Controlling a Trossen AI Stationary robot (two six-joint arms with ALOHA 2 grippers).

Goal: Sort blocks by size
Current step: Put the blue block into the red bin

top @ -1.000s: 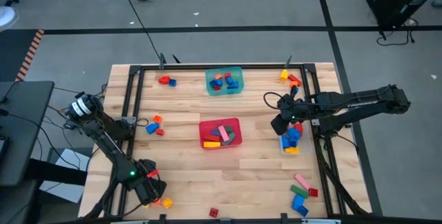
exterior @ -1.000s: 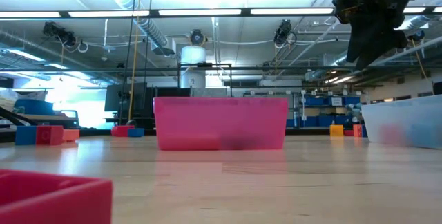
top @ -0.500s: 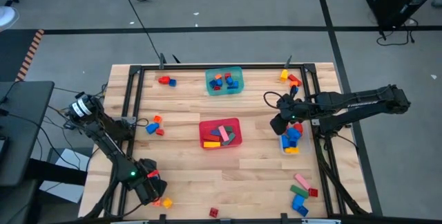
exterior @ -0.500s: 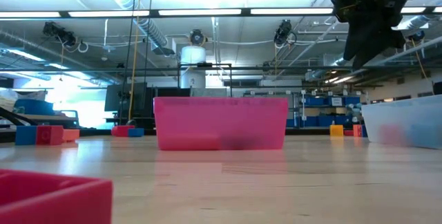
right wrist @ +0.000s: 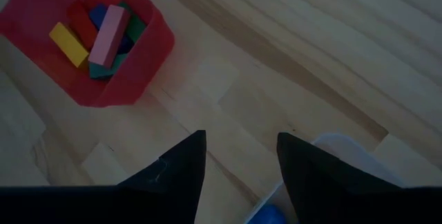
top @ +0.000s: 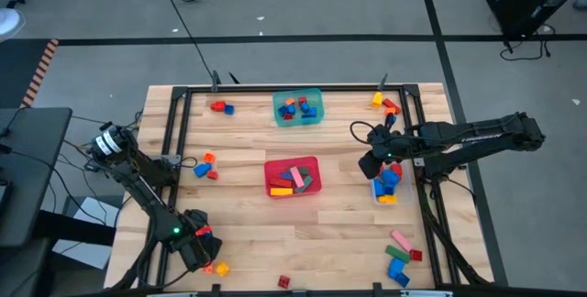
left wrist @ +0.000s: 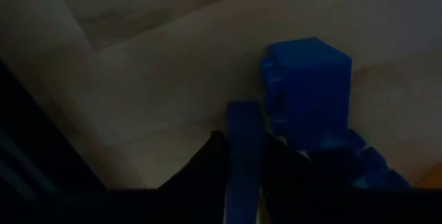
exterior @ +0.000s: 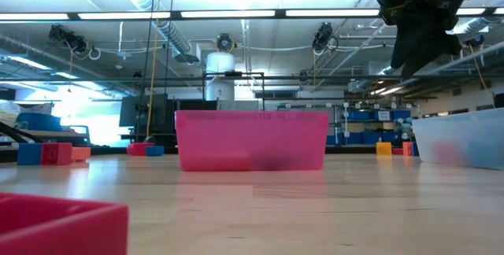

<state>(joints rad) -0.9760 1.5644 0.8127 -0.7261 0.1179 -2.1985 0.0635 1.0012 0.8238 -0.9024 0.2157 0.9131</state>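
While the left tool (top: 200, 251) sits low at the near left corner of the tabletop (top: 238, 219), its fingers are clenched on a small blue block (left wrist: 307, 89), a long, narrow bar that shows close up in the left wrist view against the pale wood. Just beside that tool lie an orange block (top: 221, 268) and a yellow one (top: 204, 232). The right tool (top: 370, 165) hangs above the tabletop at the edge of the clear tub (top: 389, 185), its fingers (right wrist: 183, 165) parted with nothing between them. That tub holds a heap of blue, red and yellow blocks. The red tub (top: 293, 177) in the middle holds longer bars: pink, yellow, red, blue and green. The teal tub (top: 298, 106) at the far edge holds small blue, red and orange pieces. Loose blocks lie in clusters: red and blue near the far left (top: 220, 106), orange, blue and red at mid left (top: 205, 167), yellow and red at the far right corner (top: 386, 104), and pink, green, red and blue bars at the near right (top: 400, 258). A lone dark red block (top: 283, 281) rests at the near edge.
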